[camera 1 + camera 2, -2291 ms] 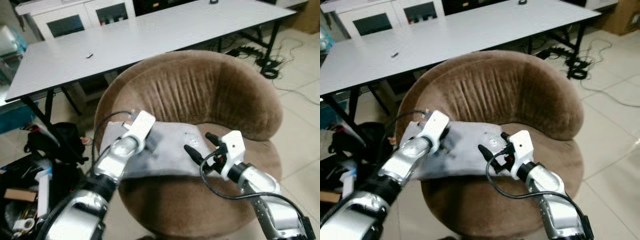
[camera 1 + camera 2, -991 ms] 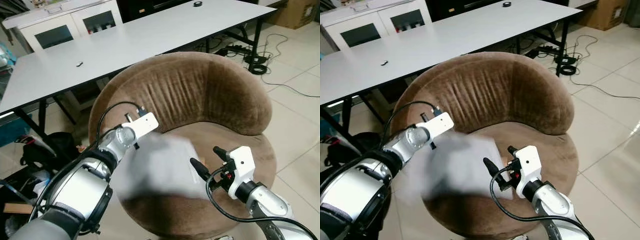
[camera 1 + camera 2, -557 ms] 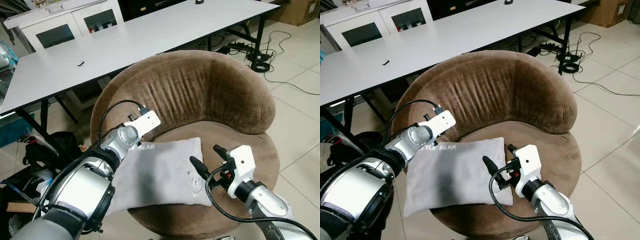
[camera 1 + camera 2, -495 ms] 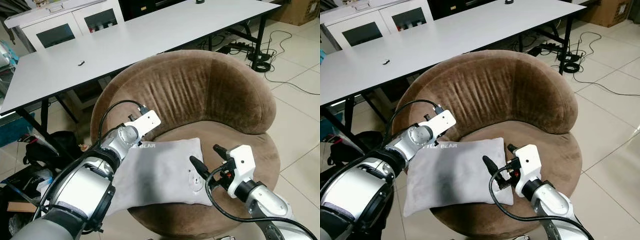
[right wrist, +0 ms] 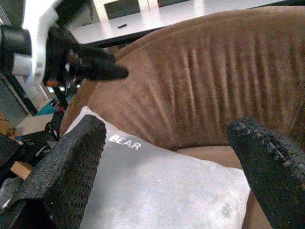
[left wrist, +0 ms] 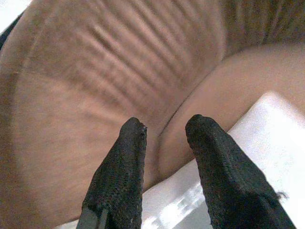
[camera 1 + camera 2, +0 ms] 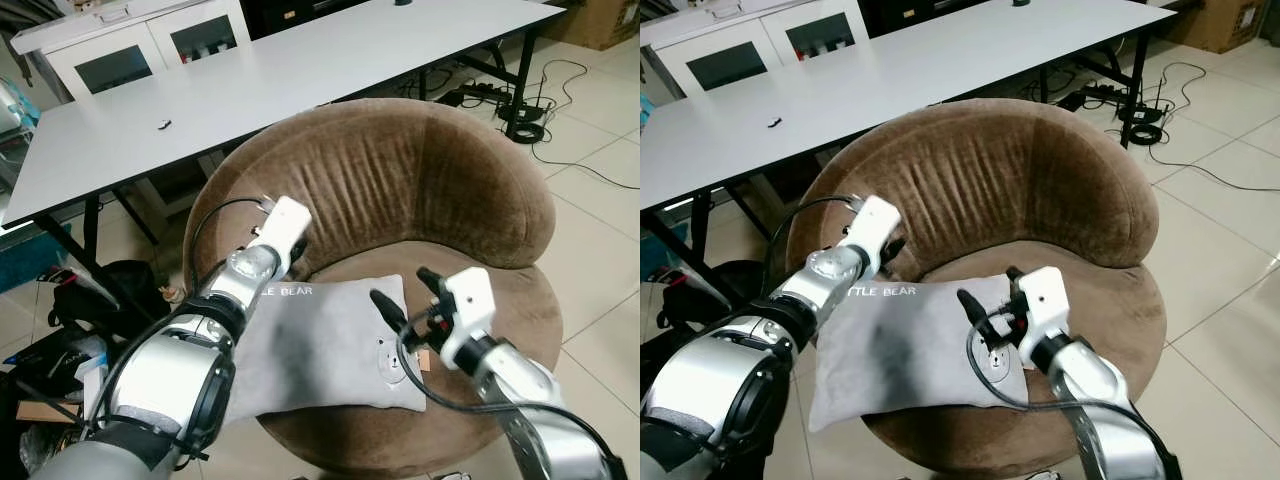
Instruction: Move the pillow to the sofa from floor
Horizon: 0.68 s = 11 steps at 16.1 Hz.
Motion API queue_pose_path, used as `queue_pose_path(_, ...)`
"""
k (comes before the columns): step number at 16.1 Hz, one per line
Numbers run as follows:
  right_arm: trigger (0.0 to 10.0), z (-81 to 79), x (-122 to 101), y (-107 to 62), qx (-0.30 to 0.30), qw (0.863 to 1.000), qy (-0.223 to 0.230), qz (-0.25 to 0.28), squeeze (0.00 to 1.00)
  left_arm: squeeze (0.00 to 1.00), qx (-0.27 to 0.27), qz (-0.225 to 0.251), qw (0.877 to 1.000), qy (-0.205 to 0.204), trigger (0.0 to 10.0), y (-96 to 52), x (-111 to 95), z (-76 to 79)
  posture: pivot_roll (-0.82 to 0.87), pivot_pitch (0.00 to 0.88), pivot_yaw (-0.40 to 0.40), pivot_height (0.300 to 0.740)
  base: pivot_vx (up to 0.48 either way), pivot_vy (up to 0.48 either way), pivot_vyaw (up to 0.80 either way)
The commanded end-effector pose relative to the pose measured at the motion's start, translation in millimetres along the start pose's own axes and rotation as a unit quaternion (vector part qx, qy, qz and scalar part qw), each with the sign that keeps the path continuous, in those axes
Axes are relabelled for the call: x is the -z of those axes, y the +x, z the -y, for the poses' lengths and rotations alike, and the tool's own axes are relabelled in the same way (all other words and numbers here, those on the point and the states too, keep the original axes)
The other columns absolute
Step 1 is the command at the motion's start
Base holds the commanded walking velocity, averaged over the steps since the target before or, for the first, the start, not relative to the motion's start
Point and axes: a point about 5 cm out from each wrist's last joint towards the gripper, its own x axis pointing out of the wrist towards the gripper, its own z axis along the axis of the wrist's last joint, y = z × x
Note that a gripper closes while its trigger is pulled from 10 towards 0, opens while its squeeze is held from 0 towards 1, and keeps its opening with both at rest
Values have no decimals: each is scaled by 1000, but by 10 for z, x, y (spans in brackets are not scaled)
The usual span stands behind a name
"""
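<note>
In front of a long white table, I see a round brown sofa; the grey pillow lies flat on its seat. My left gripper and right gripper hover above it, fingers spread, holding nothing.

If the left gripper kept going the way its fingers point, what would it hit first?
Most likely the sofa backrest: the left gripper points at the brown backrest just above the pillow. Depth is uncertain.

Pillow on sofa (lying flat).
</note>
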Motion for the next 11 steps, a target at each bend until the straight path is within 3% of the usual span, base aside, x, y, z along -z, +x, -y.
queue_pose_path(1,10000,-30,-19,101,1,1000,-2,7,0,0,-9,54,997,-61,10000,-21,-104,-74,-293,0,222,740,0,0,0)
queue_pose_path(6,10000,61,7,293,10,1000,-12,1,0,0,-13,155,981,-115,10000,-123,-231,25,-221,0,178,740,0,0,0)
queue_pose_path(8,10000,66,7,386,8,1000,-15,3,0,0,-26,178,974,-138,10000,-223,-185,124,-200,0,163,740,0,0,0)
queue_pose_path(10,10000,110,9,416,8,1000,-14,4,0,0,-51,188,969,-153,10000,-372,-92,110,-173,0,145,740,0,0,0)
queue_pose_path(11,10000,177,16,383,5,1000,-12,3,0,0,-59,184,971,-143,10000,-482,15,30,-149,0,128,740,0,0,0)
